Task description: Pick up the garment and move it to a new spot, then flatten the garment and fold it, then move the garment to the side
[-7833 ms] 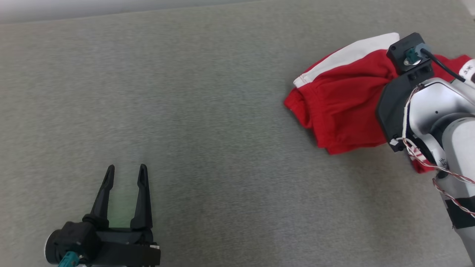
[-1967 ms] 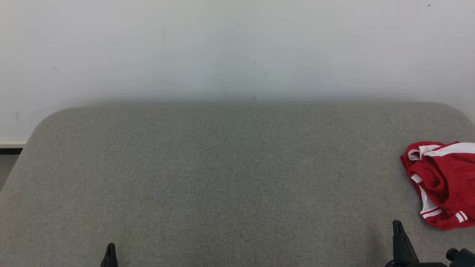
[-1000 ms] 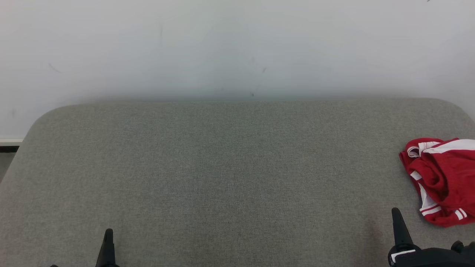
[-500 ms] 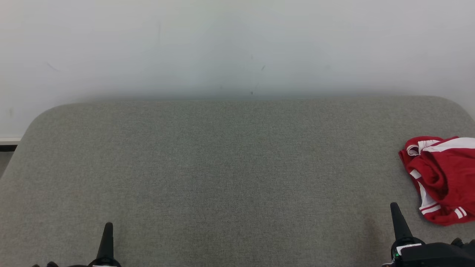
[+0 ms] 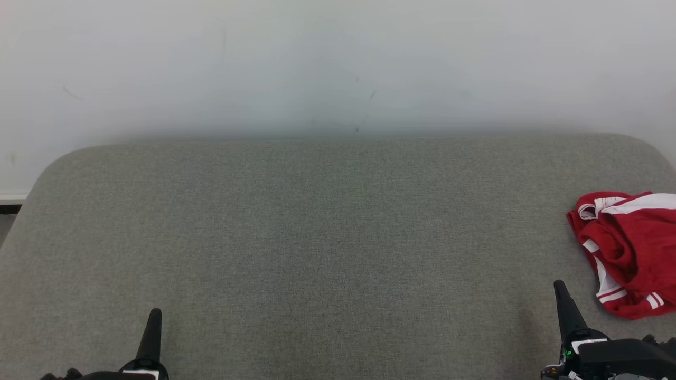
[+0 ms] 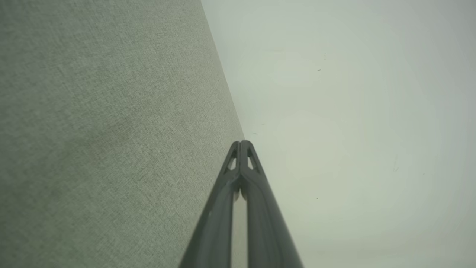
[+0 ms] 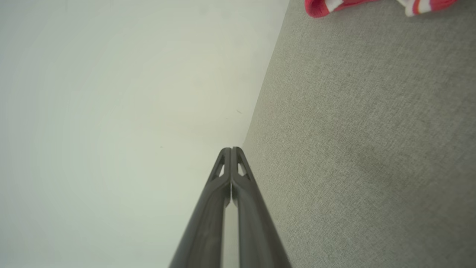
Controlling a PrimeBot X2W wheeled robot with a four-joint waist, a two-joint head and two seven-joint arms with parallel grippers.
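The garment is red with white stripes and lies bunched at the right edge of the grey padded table. A strip of it shows at the top of the right wrist view. My right gripper stands shut at the lower right, a short way left of and nearer than the garment, with nothing in it. Its fingertips are pressed together. My left gripper rises at the lower left, also shut and empty, far from the garment. Its closed tips point toward the wall.
A pale wall stands behind the table's far rounded edge. At the far left a bit of baseboard and floor shows past the table corner. The wide grey surface between the two grippers is bare fabric.
Both grippers have risen a little higher into the head view over the last second. The garment has not moved on the table; the camera has tilted slightly.
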